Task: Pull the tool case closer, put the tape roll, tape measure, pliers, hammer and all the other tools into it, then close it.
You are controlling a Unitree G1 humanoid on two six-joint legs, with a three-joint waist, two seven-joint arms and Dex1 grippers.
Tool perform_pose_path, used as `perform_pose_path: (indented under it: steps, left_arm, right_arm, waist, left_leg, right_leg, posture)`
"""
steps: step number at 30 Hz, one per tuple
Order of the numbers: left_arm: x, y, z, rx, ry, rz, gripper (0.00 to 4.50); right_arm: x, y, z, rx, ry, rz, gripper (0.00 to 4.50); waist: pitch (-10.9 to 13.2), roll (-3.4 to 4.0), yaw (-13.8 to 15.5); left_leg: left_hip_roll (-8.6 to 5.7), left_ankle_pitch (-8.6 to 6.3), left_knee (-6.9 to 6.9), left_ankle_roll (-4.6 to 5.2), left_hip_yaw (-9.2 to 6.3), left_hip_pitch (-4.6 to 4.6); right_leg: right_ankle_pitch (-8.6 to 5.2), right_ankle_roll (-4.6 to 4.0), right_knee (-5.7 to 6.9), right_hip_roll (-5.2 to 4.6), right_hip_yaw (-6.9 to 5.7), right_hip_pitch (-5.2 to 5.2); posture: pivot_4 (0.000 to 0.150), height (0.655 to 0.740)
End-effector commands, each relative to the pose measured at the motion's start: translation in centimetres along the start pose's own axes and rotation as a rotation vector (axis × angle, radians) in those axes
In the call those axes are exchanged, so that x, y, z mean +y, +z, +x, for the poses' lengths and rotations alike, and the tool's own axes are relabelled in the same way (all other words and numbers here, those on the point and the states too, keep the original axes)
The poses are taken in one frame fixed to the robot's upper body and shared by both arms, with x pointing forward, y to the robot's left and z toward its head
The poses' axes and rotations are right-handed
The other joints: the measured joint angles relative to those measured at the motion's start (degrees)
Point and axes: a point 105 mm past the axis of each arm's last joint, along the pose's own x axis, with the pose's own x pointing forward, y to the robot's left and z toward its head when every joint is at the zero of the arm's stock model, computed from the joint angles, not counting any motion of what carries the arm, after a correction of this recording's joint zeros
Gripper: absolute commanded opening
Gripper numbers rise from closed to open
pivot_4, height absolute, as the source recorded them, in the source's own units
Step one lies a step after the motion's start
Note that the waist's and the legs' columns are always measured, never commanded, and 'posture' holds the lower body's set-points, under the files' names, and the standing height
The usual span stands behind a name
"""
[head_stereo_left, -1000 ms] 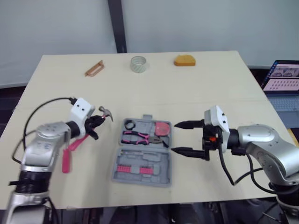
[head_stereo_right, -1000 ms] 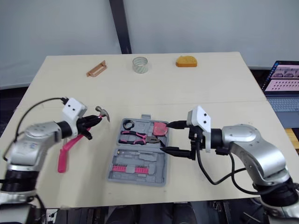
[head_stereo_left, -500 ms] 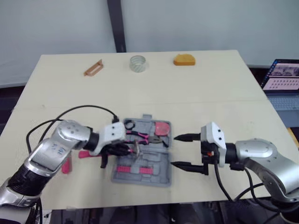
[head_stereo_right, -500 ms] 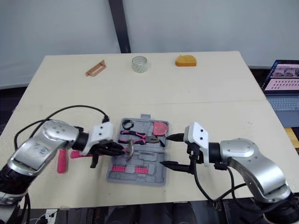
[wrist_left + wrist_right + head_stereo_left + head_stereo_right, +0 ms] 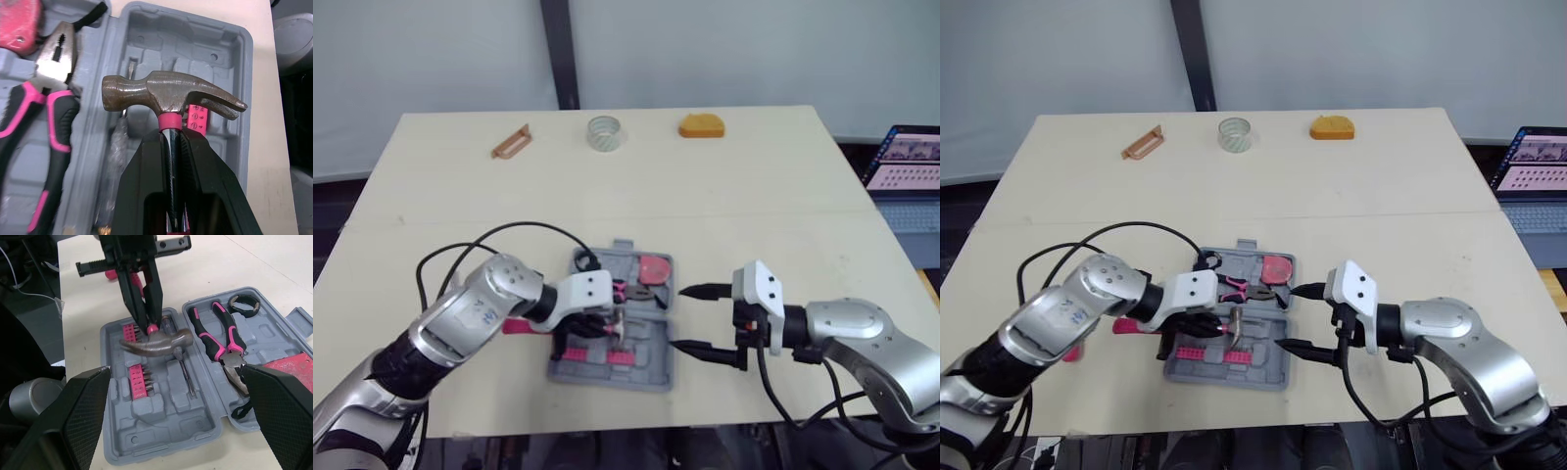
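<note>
left gripper [image 5: 171,142]: both black fingers clamped on the neck of the steel-headed, pink-handled claw hammer [image 5: 166,93], just below its pink collar. the head sits over the near half of the open grey plastic tool case [image 5: 166,431], above the pink strip of screwdriver bits [image 5: 139,382] and the slim screwdriver [image 5: 183,369]. you cannot tell from these views whether the head touches the tray. the pink handle trails back past the case's left edge.

right gripper [image 5: 680,317]: fingers spread wide, holding nothing, tips just beside the case's right edge.

case: lies open and flat at the near middle of the pale wooden table [image 5: 754,186], between the two arms, so the pull-closer step looks done. far half holds the pink-handled pliers [image 5: 215,335], a small black ring [image 5: 243,305] and the red-pink tape measure.

outside the case, all along the far edge and well apart from it: the pale translucent tape roll [image 5: 604,132], an orange thing shaped like a bread slice, and a flat copper-brown frame [image 5: 510,143] at the far left.

progress, as a judgement: about halfway. pliers in, hammer in hand over the tray but not released. left for you: seat the hammer in its recess, fetch the tape roll and the pink-handled tool left of the case, fold the lid shut.
</note>
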Motion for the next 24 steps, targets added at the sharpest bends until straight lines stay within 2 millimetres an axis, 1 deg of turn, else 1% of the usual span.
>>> perform_pose_path:
  steps: [1, 4, 10, 17, 24]
  left_arm:
    - [0.9, 0.9, 0.0, 0.017, 0.06, 0.067, 0.01]
    - [0.8, 1.4, 0.9, 0.014, 0.06, 0.068, 0.01]
    - [-0.2, 2.6, 2.3, -0.006, 0.031, 0.085, 0.01]
    - [-1.1, 2.9, 3.3, 0.002, -0.004, 0.076, 0.01]
    - [-0.8, 3.5, 4.1, 0.012, 0.01, 0.054, 0.01]
  right_arm:
    - [0.3, 0.9, -0.1, -0.021, -0.003, -0.041, 4.5]
    - [0.3, 0.8, -0.1, -0.017, -0.006, -0.038, 4.5]
    - [0.4, 0.7, -0.3, -0.008, -0.005, -0.033, 4.5]
    - [0.2, 0.6, -0.4, 0.0, -0.013, -0.029, 4.5]
    - [0.3, 0.7, -0.3, -0.005, -0.018, -0.027, 4.5]
  waist:
    - [0.0, 0.0, 0.1]
    - [0.0, -0.01, 0.1]
    - [0.0, -0.02, 0.1]
    - [0.0, -0.02, 0.1]
    - [0.0, -0.03, 0.1]
  left_leg:
    - [0.0, 0.0, 0.02, 0.0, 0.0, -0.01]
    - [-0.01, 0.0, 0.05, 0.0, 0.0, -0.01]
    - [-0.01, 0.0, 0.06, 0.01, -0.01, -0.01]
    - [-0.01, -0.01, 0.15, 0.02, -0.03, -0.03]
    - [-0.02, -0.01, 0.21, 0.03, -0.05, -0.04]
  right_leg:
    - [0.0, 0.0, 0.0, 0.0, 0.0, 0.0]
    - [0.0, 0.0, 0.02, 0.0, 0.01, 0.01]
    - [0.0, 0.0, 0.07, 0.0, 0.01, 0.0]
    - [0.0, 0.0, 0.13, 0.0, 0.02, 0.0]
    - [0.0, 0.0, 0.17, 0.0, 0.03, 0.0]
  posture:
    - [0.15, 0.74]
    - [0.15, 0.74]
    - [0.15, 0.74]
    - [0.15, 0.74]
    - [0.15, 0.74]
